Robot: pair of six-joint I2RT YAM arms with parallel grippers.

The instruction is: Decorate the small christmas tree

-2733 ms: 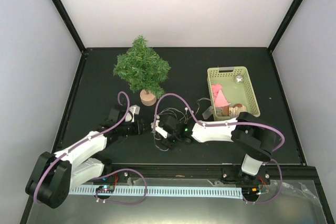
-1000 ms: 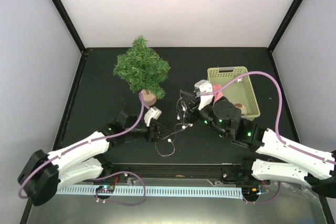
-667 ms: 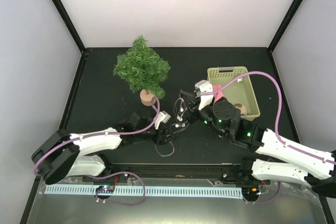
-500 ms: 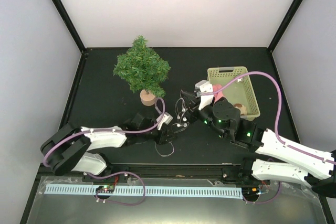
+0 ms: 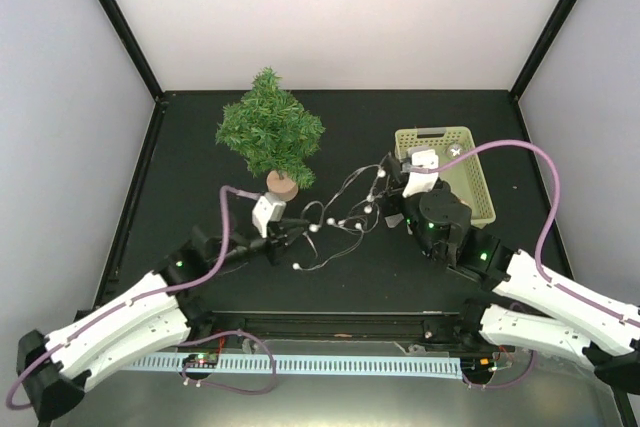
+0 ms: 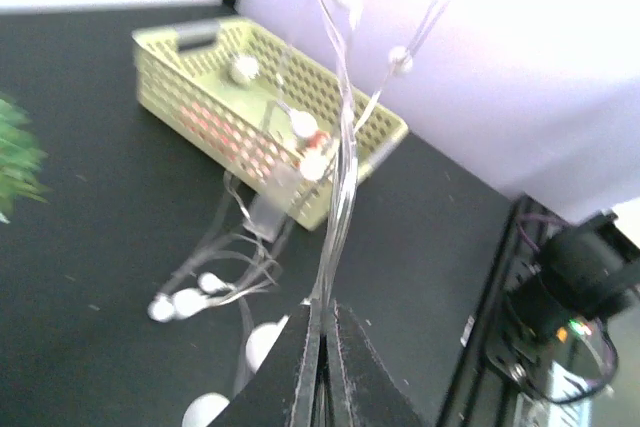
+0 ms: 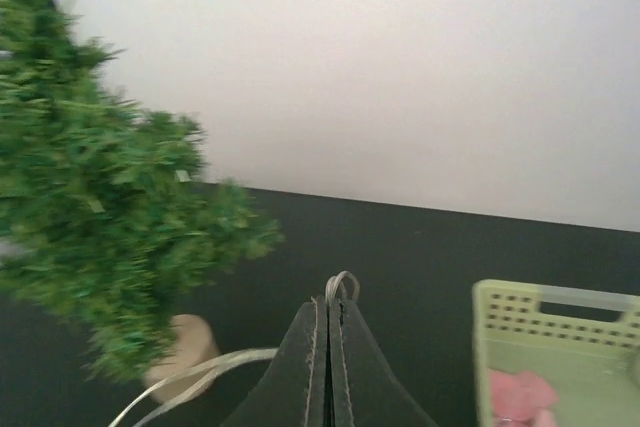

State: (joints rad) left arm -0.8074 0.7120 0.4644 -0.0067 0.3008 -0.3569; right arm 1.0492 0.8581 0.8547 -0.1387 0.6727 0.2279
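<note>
The small christmas tree [image 5: 270, 135], bushy dark green, is seen left of centre by the far edge of the desk [image 5: 180, 197], trunk mostly hidden. A light string [image 5: 344, 221] is pinched by the closed left fingers [image 6: 312, 367] and right fingers [image 7: 322, 367].

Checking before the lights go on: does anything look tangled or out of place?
The light string sags in a loose tangle between the left gripper and right gripper, both shut on it. The tree stands upright, bare.
</note>
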